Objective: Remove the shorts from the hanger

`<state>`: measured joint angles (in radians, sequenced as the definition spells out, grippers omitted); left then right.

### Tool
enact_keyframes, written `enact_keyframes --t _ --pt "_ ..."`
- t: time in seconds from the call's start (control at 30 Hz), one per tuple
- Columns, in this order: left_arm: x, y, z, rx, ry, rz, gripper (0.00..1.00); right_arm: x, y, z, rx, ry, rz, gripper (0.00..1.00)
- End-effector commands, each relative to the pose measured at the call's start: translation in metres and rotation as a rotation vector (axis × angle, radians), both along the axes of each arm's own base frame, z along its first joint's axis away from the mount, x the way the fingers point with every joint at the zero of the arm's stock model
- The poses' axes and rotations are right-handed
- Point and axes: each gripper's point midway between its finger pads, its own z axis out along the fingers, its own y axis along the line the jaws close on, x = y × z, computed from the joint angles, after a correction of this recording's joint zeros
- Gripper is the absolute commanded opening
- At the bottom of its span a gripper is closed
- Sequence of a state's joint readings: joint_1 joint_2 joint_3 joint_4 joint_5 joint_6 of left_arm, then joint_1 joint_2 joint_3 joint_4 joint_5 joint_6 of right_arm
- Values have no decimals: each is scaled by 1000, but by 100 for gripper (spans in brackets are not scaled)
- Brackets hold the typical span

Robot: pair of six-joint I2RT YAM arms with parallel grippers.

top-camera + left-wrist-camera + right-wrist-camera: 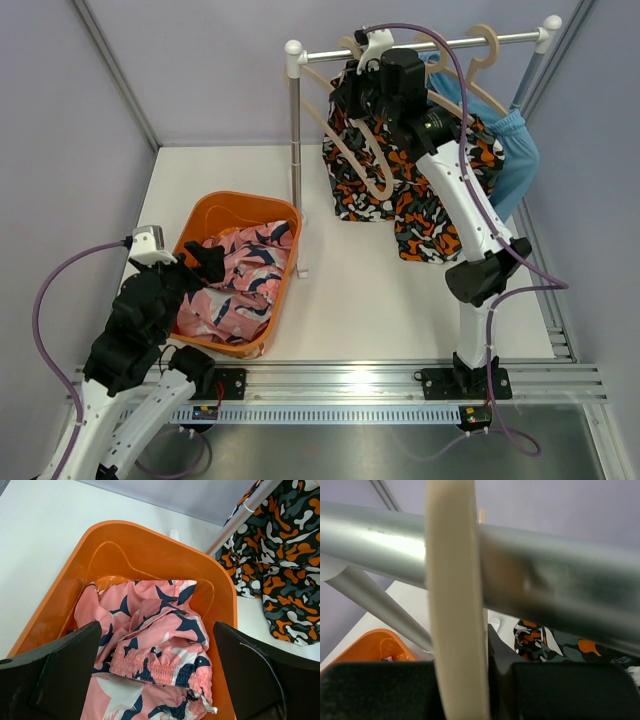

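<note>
The pink shorts (243, 280) with white and navy blotches lie crumpled in the orange basket (232, 204); they also show in the left wrist view (150, 645). My left gripper (206, 262) hangs open and empty just above them (157, 655). The black shorts (415, 195) with orange and white blotches hang on a cream hanger (456, 605) from the rack's rail (440, 45). My right gripper (372, 60) is up at the rail, shut on the empty hanger at its left end. The light blue shorts (517, 150) hang on another hanger at the rail's right end.
The rack's left post (295, 150) stands just right of the basket. An empty cream hanger (352, 150) hangs at the rail's left end. The metal rail (545, 575) crosses close in front of the right wrist camera. Grey walls enclose the table.
</note>
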<state>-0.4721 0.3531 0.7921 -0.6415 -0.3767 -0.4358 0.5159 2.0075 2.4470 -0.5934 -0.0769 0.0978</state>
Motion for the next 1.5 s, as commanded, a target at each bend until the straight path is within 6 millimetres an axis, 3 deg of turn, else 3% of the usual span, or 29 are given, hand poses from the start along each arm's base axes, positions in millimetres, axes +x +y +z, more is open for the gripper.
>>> enact_keyframes --t 0.0,0.03,0.07,0.13,0.27,0.3,0.4,0.5,0.57,0.73,1.03,1.13,1.37,1.43,1.47 --pt "3 -5 1 -3 -9 -25 99 -22 -6 18 31 -11 29 16" --pt "3 -6 1 -2 -8 -25 99 -30 -11 28 43 -29 29 19" --pt "3 -6 0 -1 -6 -25 99 -31 -10 22 40 -21 32 25" --pt "2 -6 0 0 -5 -27 99 -42 -17 35 55 -41 30 27" --pt "2 -7 0 -1 -1 -36 99 -57 -24 41 58 -41 33 38" --pt "1 -8 0 0 -1 -40 99 -60 -27 44 61 -46 31 46" --pt "0 -6 0 11 3 -37 99 -72 -35 53 67 -64 26 57" --pt "-3 -3 1 28 8 -39 99 -86 -44 64 79 -80 18 60" --pt "-5 -2 3 37 4 -38 99 -90 -50 60 74 -71 1 60" --pt "-5 4 -4 124 7 -45 99 -103 -88 75 58 -133 -141 64" --pt "-3 2 2 196 -11 -83 99 -86 -152 65 -99 -172 -418 70" --pt "-2 2 -6 211 5 -86 99 -74 -166 62 -111 -172 -445 70" --pt "-4 -5 -7 209 -4 -126 99 -38 -189 67 -118 -221 -468 78" --pt "-3 -6 -8 208 -1 -129 99 -22 -181 55 -128 -191 -428 80" --pt "-3 -6 -8 207 -1 -132 99 -21 -184 63 -123 -195 -429 80"
